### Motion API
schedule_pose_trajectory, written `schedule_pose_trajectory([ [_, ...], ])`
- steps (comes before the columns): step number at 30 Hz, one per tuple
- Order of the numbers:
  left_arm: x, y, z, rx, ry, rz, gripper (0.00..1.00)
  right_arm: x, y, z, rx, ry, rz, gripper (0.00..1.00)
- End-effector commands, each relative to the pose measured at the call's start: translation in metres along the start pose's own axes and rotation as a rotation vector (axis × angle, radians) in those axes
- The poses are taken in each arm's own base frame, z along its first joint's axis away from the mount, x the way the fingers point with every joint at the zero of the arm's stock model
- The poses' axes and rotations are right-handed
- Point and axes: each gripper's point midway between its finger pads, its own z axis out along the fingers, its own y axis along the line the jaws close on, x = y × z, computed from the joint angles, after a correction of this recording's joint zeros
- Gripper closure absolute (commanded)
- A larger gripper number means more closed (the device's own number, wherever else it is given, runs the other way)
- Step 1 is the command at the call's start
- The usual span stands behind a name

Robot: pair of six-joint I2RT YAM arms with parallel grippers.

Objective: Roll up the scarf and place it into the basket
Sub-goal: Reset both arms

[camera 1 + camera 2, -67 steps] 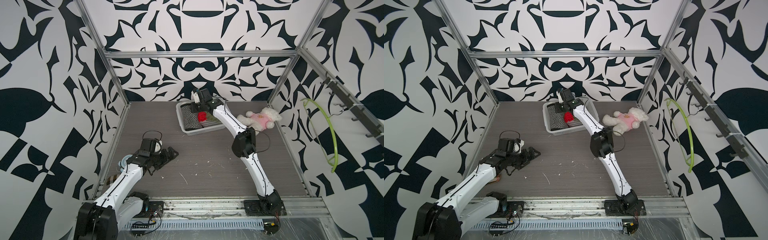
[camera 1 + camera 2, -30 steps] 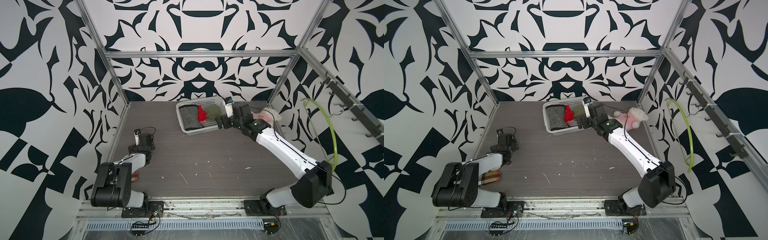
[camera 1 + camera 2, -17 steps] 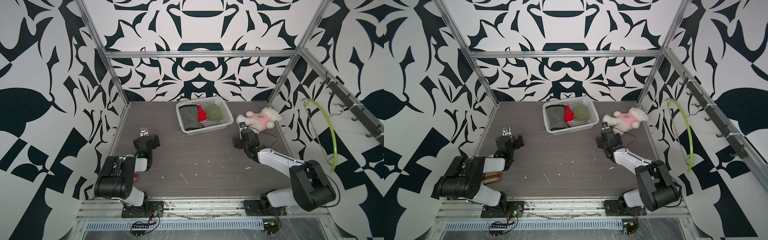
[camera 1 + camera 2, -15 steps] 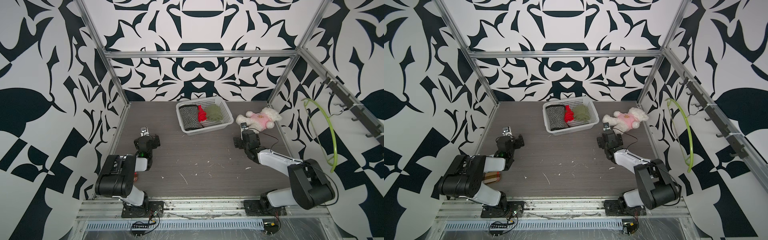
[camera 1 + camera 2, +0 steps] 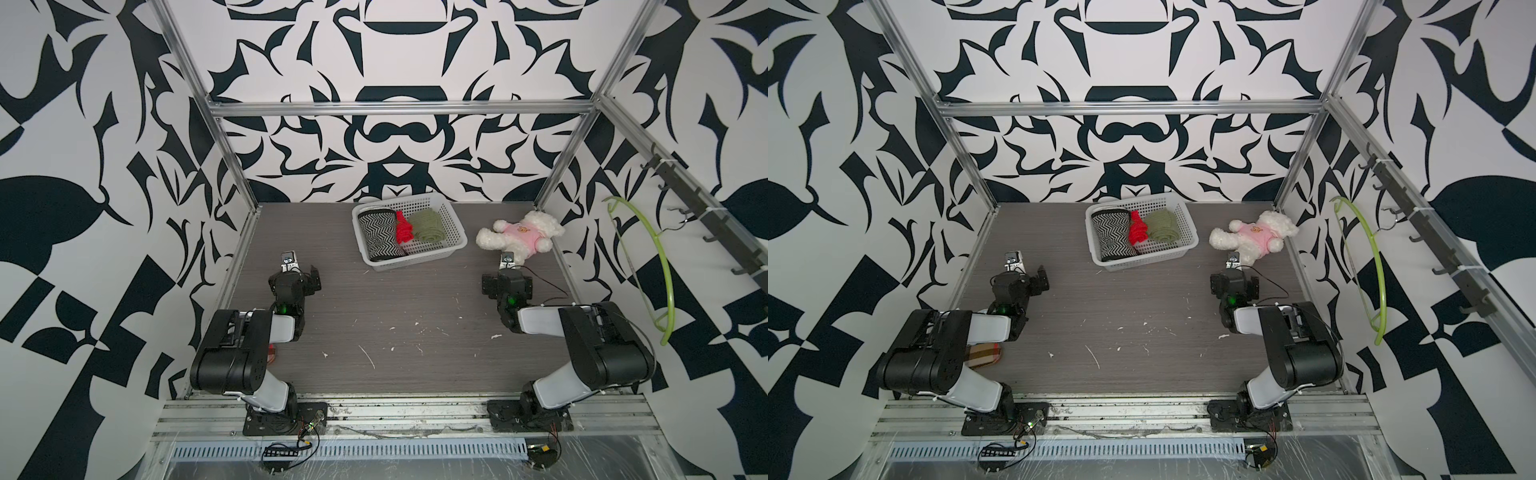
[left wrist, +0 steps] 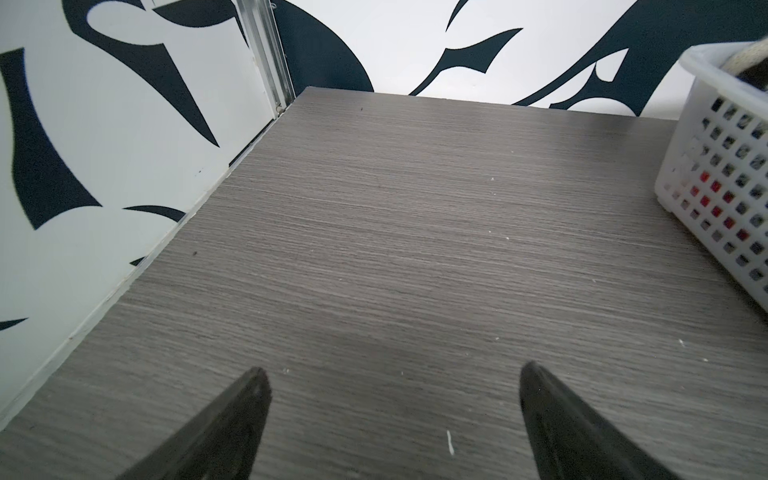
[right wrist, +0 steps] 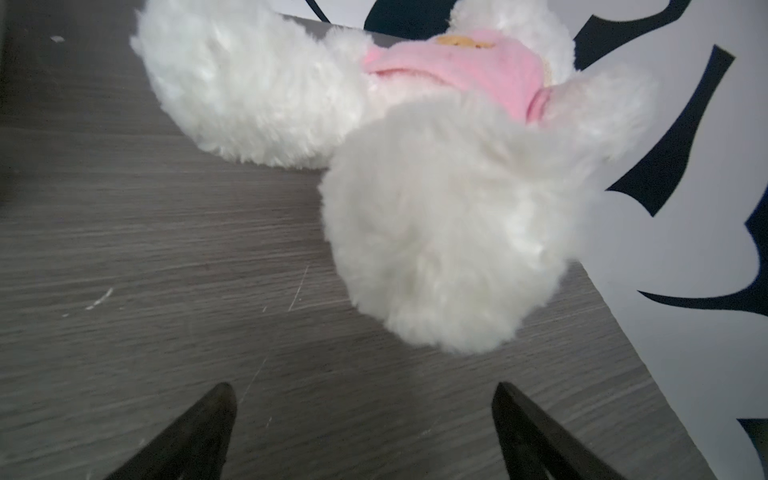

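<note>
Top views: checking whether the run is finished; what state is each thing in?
basket: upright, three fabrics inside
zigzag scarf: rolled, in basket
red cloth: bunched, in basket
green scarf: rolled, in basket
plush bear: lying beside basket, apart
left pincer: open, empty
right pincer: open, empty

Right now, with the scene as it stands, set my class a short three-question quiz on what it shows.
1. How many cloth rolls lie in the basket?
2. True or false: the left gripper and the right gripper both stand open and empty.
3. Which lies nearest the plush bear? A zigzag roll; B red roll; C green roll.
Key: 1 three; 2 true; 3 C.
</note>
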Motion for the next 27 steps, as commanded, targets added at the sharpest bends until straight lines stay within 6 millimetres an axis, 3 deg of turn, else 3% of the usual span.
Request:
schedule_pose_trajectory([
  [1, -0.0004, 0.0007, -0.002, 0.006, -0.013, 0.001, 0.01, -0.0172, 0.0229, -0.0097, -0.201, -0.115, 0.024, 0.02],
  [27, -0.0002, 0.0006, -0.0015, 0.007, -0.012, 0.003, 0.01, -0.0143, 0.026, -0.0087, -0.259, -0.124, 0.035, 0.01],
])
